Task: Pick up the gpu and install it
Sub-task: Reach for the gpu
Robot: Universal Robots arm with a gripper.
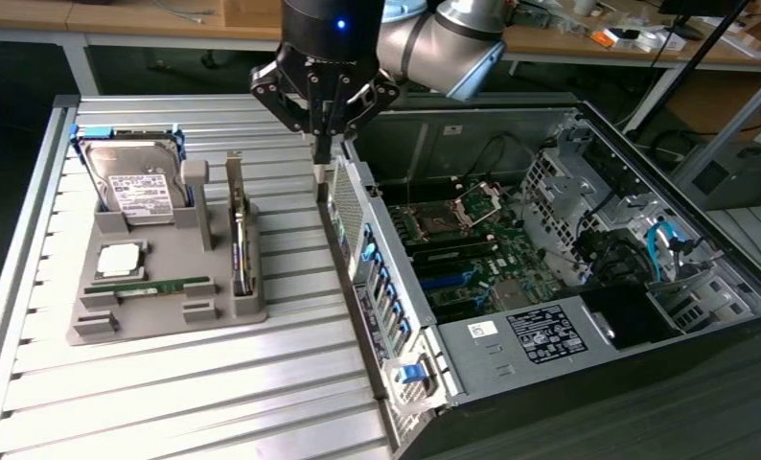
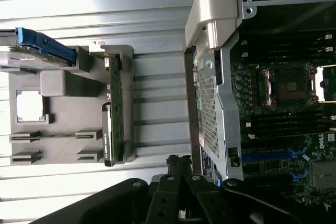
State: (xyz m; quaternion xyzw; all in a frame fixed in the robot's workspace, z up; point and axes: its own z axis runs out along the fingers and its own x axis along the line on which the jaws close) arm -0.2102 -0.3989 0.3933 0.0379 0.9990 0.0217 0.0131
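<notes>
The gpu (image 1: 238, 230) stands on its edge in a slot of the grey holder (image 1: 163, 316), with its green board edge facing up. In the wrist view the gpu (image 2: 114, 108) is a thin green strip in the same holder (image 2: 68, 85). My gripper (image 1: 319, 165) hangs shut above the table, by the rear corner of the open computer case (image 1: 394, 287), to the exterior view's right of the gpu and apart from it. Nothing is between its fingers. In the wrist view the gripper (image 2: 179, 163) points at the gap between holder and case.
A hard drive (image 1: 138, 182) with blue rails, a square processor (image 1: 119, 257) and a memory stick (image 1: 150, 285) also sit in the holder. The case lies open with its motherboard (image 1: 471, 249) exposed. The slatted metal table (image 1: 201, 393) has free room in front of the holder.
</notes>
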